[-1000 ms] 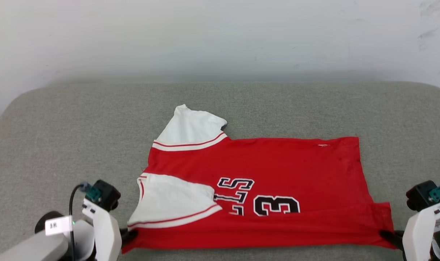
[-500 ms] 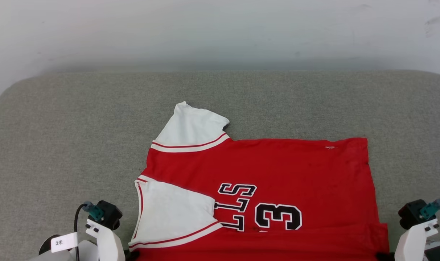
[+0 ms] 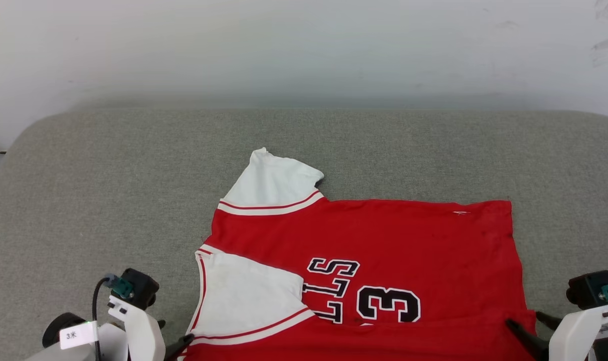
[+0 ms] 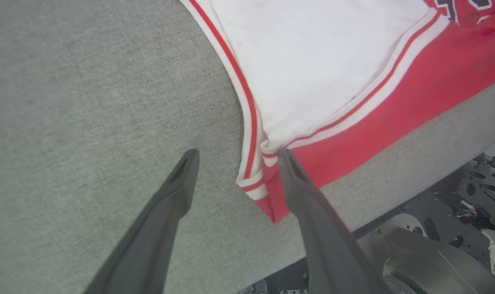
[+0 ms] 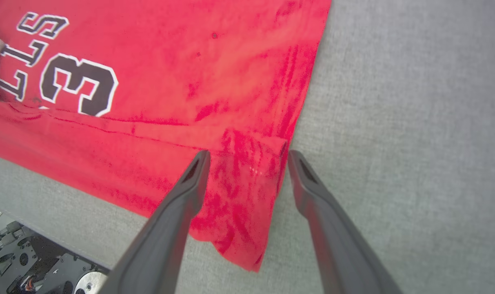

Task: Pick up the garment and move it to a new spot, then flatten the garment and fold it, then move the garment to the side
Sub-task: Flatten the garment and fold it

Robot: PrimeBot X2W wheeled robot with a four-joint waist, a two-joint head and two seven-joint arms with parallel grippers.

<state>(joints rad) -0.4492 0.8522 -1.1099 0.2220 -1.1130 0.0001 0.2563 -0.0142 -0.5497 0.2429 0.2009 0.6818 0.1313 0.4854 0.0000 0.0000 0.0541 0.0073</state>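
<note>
On the near edge of the grey table [image 3: 108, 175] lies one garment [image 3: 384, 240], spread mostly flat, right of the middle. Its neck end points to the table's left side and its hem to the right side. It has two white sleeves. The far sleeve [image 3: 273, 183] sticks out toward the far edge. The near sleeve [image 3: 243, 293] lies folded in over the red chest. One black "3" [image 3: 388, 304] with a white outline shows on the front, with the letters beside it partly hidden by the near sleeve. A band of red cloth along the near edge is folded up over the body and covers the bottoms of the characters.

Two grippers sit at the near edge, one at each near corner of the garment. The left gripper [image 4: 236, 153] has its two fingers [image 4: 161, 220] spread wide. The striped corner by the near sleeve lies on the table between them, one fingertip lies over its red edge, and nothing is pinched. The right gripper [image 5: 249, 153] also has its two fingers [image 5: 169, 220] spread apart. The folded hem corner lies loose between them on the table, one tip over the cloth and the other over bare table just beside it.

Behind the far edge stands one pale wall [image 3: 304, 50].
</note>
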